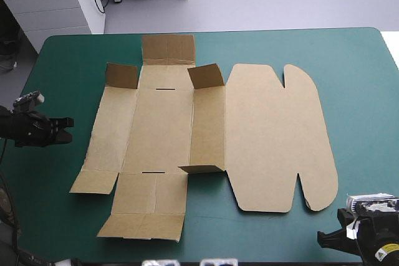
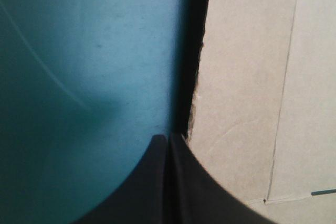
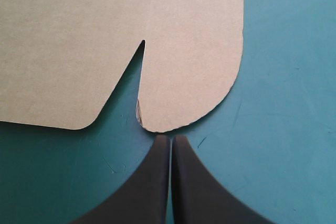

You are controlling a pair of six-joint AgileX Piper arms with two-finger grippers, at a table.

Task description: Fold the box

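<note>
High view: on the left side of the teal-green tabletop [image 1: 355,60] the left pincer [image 1: 65,129] sits low, near the left edge of the box [image 1: 162,129] but apart from it. Its black fingers are pressed tight together and hold nothing. In the left wrist view the closed tip [image 2: 168,141] points at the bare cover, just beside the rough brown edge of the box [image 2: 241,77].

The box lies spread out in the middle of the tabletop, open and mostly flat. Three small flaps [image 1: 122,76] stand up from it: two toward the far edge and one nearer the front. The panel at the far end looks tilted up too. To the right of them the big lid [image 1: 280,135] with round corners lies flat.

At the front right corner the right pincer [image 1: 327,238] waits just off the lid's near round corner. Its fingers are squeezed together too, with nothing between them. In the right wrist view its tip [image 3: 170,141] stops just short of a round tab next to a thin cut in the board. A little yellow sticker [image 1: 381,252] sits on that arm, too small to read.
</note>
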